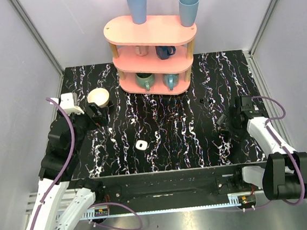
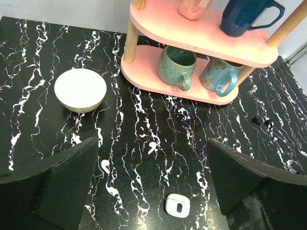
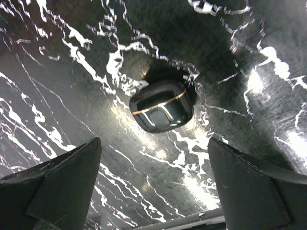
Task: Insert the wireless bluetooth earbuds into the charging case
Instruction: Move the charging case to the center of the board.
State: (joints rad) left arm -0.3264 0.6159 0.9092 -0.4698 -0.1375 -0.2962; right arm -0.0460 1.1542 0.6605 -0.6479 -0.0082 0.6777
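Observation:
The charging case (image 2: 177,205), a tiny white rounded square with a dark centre spot, lies flat on the black marbled table (image 2: 29,57). In the top view the charging case (image 1: 141,145) is near the table's middle front. Two small white earbuds lie loose beyond it: one earbud (image 2: 152,147) near the centre and another (image 2: 104,166) by my left finger. My left gripper (image 2: 151,175) hovers open above them, at the table's left (image 1: 96,119). My right gripper (image 3: 153,160) is open over a dark glossy rounded case (image 3: 162,106), at the table's right (image 1: 226,123). Neither gripper holds anything.
A round cream bowl (image 2: 80,89) stands at the back left. A pink three-tier shelf (image 1: 151,31) with mugs (image 2: 176,67) and two blue cups (image 1: 136,3) stands at the back centre. Two small dark bits (image 2: 262,121) lie on the table to the right.

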